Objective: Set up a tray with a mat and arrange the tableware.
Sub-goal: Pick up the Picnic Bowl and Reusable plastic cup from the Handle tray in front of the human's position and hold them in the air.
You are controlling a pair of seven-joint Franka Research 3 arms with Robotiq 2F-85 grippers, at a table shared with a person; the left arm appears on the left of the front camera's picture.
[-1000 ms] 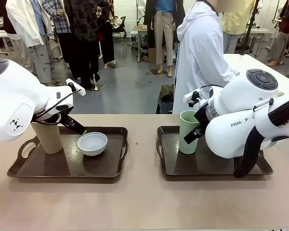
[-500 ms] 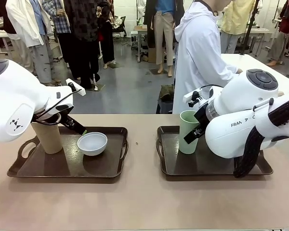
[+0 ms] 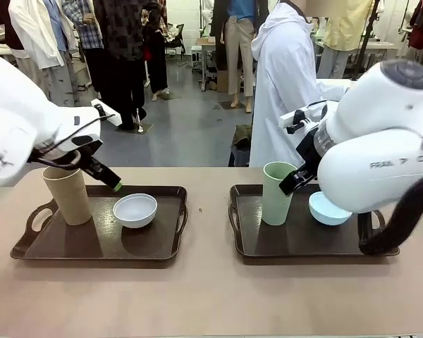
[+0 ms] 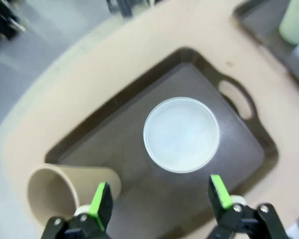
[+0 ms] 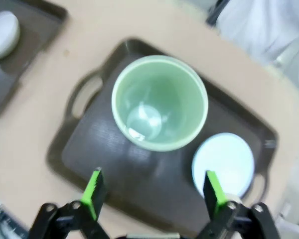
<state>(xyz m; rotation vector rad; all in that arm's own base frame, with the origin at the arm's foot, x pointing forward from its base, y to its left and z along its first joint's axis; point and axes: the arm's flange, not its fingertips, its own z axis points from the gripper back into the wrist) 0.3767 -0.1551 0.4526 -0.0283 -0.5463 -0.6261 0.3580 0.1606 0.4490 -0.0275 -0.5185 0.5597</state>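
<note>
Looking down the left fingers [image 4: 100,199]: spread wide, green pads well apart, nothing between them. They hang above the left tray [image 4: 239,94], touching nothing I can see. White bowl [image 4: 181,134] sits on the tray straight ahead, framed between the two pads. Tan tumbler [image 4: 55,191] stands at the tray's end, just beside one pad from this angle; I cannot tell whether the pad is clear of its rim. From the front, the tumbler is upright at the tray's left end and the bowl is near the middle, the two apart.

Right fingers [image 5: 94,191]: also spread wide, holding nothing. They hang over the right tray [image 5: 114,169]. Green tumbler [image 5: 159,102] is upright below, mouth open to the camera, between the pads. Blue bowl [image 5: 223,164] lies on the same tray near the other pad, close to the tumbler but not touching it. From the front, the green tumbler is at that tray's left end, and the blue bowl to its right is partly hidden by my right arm.

Both trays lie side by side on the worktop [image 3: 211,296], a gap between them. Person [image 3: 285,84] in a white coat stands at the far side, back turned.
</note>
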